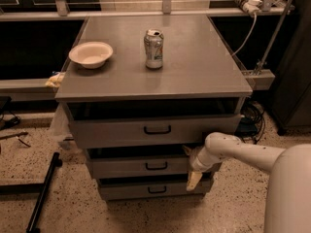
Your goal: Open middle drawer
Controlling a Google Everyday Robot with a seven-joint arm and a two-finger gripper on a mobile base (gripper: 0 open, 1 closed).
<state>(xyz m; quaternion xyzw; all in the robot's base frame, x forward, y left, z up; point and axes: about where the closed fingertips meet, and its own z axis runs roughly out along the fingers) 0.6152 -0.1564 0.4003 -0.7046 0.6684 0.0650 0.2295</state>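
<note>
gripper (190, 166): hanging at the right end of the middle drawer (141, 167), fingers standing spread
handle (156, 165): sitting untouched at the middle drawer's centre

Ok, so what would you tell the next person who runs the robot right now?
The gripper is at the right end of the middle drawer, beside its black handle, not on it.
Done: the arm is at the drawer, nothing more.
Left: take the handle and pull the drawer out.
The bowl and can sit on top.
</note>
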